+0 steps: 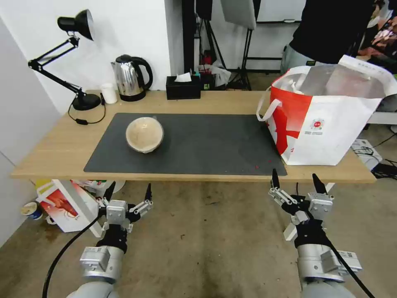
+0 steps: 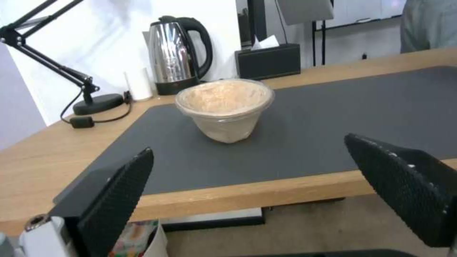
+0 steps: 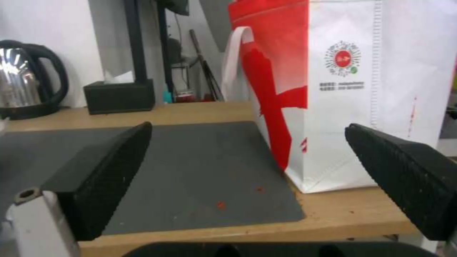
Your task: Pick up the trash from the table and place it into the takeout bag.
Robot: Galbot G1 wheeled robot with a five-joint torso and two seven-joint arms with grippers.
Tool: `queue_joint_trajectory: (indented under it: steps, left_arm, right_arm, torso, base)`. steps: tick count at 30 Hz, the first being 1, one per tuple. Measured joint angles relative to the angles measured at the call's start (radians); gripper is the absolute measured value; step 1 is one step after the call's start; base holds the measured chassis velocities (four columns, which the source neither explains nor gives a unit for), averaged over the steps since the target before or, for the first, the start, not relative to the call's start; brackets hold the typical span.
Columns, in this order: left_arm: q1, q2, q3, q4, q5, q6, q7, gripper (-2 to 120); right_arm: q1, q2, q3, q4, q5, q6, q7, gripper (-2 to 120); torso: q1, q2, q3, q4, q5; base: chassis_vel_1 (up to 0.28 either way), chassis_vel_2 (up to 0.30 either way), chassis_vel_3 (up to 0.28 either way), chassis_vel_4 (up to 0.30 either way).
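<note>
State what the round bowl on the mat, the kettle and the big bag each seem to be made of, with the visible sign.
Bowl: likely tan paper or fibre, matt, under a glossy clear film.
Kettle: polished metal body, mirror reflections; black plastic-looking handle.
Takeout bag: white-and-red woven-looking fabric, silver foil lining.

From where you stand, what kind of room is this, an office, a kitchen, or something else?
Probably an office or studio workspace rather than a kitchen: a long wooden desk carries a black desk lamp, an electric kettle and a takeout bag, and light stands rise behind it on a concrete floor.
</note>
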Motion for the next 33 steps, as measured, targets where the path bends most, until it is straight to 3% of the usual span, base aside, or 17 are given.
queue_joint_trajectory:
  steps: [14,33]
  left_arm:
    - [0.000,0.000,0.000,0.000,0.000,0.000,0.000,100]
    - [0.000,0.000,0.000,0.000,0.000,0.000,0.000,100]
  right_arm:
    - [0.010,-0.044,-0.011,-0.001,0.032,-0.049,0.001,100]
    - [0.005,-0.044,-0.011,-0.014,0.024,-0.076,0.006,100]
  torso:
    - [0.000,0.000,0.000,0.0000,0.0001]
    - [0.000,0.000,0.000,0.0000,0.0000]
  base:
    - [0.000,0.000,0.000,0.000]
    - [0.000,0.000,0.000,0.000]
